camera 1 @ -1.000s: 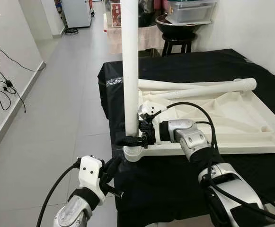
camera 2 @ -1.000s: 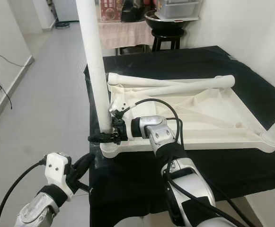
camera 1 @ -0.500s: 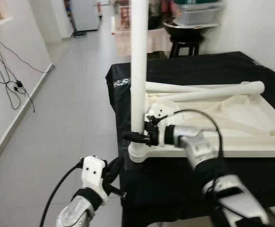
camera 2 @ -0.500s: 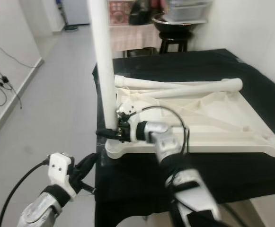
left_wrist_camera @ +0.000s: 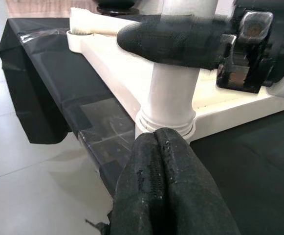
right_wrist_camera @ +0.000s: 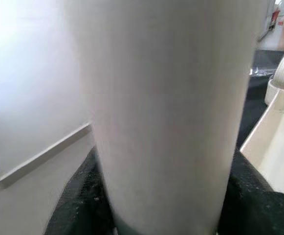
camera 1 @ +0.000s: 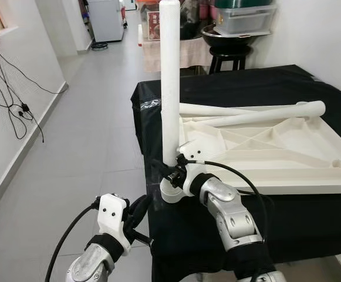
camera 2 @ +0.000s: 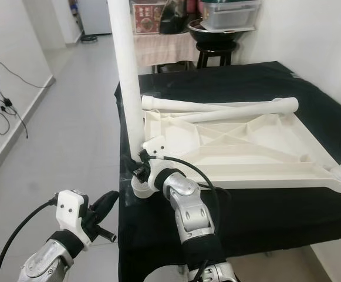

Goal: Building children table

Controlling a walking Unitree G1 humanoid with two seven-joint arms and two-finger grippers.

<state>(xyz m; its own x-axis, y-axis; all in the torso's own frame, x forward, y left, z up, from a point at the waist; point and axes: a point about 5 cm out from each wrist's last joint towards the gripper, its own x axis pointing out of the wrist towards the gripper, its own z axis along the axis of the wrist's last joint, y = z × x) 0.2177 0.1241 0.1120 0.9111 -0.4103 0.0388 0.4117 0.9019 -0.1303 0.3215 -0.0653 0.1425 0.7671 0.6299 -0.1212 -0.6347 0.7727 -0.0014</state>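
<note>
- Tabletop (camera 1: 264, 147), cream plastic, lies underside up on a black-draped work surface (camera 1: 276, 82); its ribbed underside faces the camera.
- One leg (camera 1: 170, 82) stands upright in the near-left corner socket (camera 1: 171, 191), which sits right at the edge of the surface.
- Two loose legs (camera 1: 252, 111) lie crossed along the far rim of the tabletop, not yet fitted.
- Right gripper (camera 1: 171, 171): fingers wrap the upright leg low down, just above the socket. Wrist view has the leg between both black fingers (right_wrist_camera: 78, 205), so it is clenched on the leg.
- Left gripper (camera 1: 139, 208): is held out past the surface edge, off the table, fingers (left_wrist_camera: 163, 196) pressed together with nothing between them.
- Risk, judged: the leg may not be fully seated; a sideways pull on letting go could tilt it or lift it out.
- Risk, judged: the corner is at the edge, so a hard push could slide the tabletop off the drape.
</note>
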